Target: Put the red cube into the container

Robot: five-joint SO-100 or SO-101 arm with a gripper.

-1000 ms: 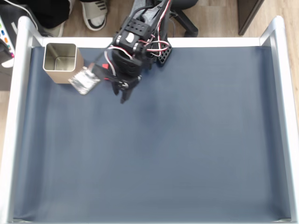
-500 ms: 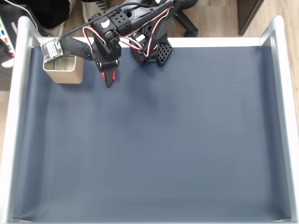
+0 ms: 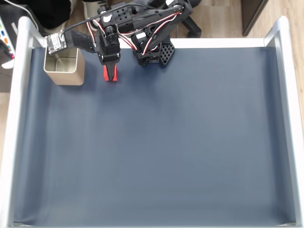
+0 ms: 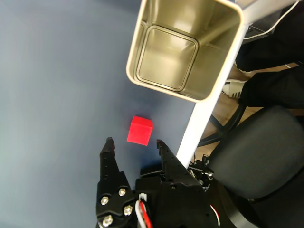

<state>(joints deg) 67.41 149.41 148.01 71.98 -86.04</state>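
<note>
Directly ahead of the fingers (image 4: 134, 143) in the wrist view, the red cube (image 4: 140, 130) rests on the blue table (image 4: 52, 85), just beyond the two tips and centred on the gap between them. The fingers stand apart, wider than the cube, and hold nothing; no contact with the cube is visible. One cube face points roughly toward the gap, so the sides sit roughly parallel to the pads. A straight advance along the current axis would likely bracket the cube.

Farther along the same line stands the container (image 4: 185, 47), upright and open-mouthed, its interior bare. Cube and container are near but apart.

Seen from the fixed view, the cube (image 3: 111, 73) lies just beside the container (image 3: 64, 71), on its right.
</note>
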